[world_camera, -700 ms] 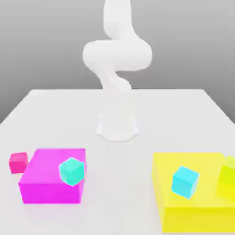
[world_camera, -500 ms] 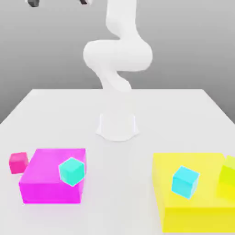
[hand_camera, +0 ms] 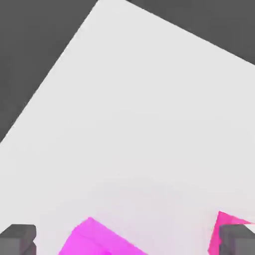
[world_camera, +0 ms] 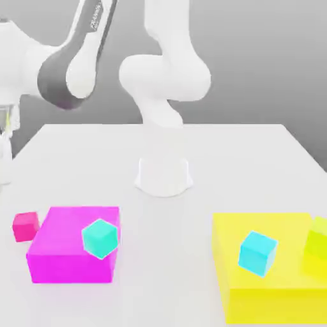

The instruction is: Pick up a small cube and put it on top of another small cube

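The small cube [world_camera: 25,226], hot pink, rests on the white table at the exterior view's left, just beside a big flat magenta block [world_camera: 64,252]. A teal small cube [world_camera: 100,238] sits on that block. My arm [world_camera: 70,70] reaches over to the exterior view's left edge, high above the pink cube. In the hand view my gripper [hand_camera: 127,241] is open, its dark fingertips [hand_camera: 17,240] far apart with nothing between them. Below it appear a corner of the magenta block [hand_camera: 94,239] and part of the small cube [hand_camera: 223,228].
A big yellow block [world_camera: 281,294] lies at the exterior view's right, carrying a cyan cube [world_camera: 258,253] and a lime cube [world_camera: 317,246]. The arm's white base [world_camera: 164,174] stands mid-table. The table edge [hand_camera: 45,84] borders dark floor.
The arm has swung down from the top of the picture to the exterior view's left. None of the cubes or blocks has moved.
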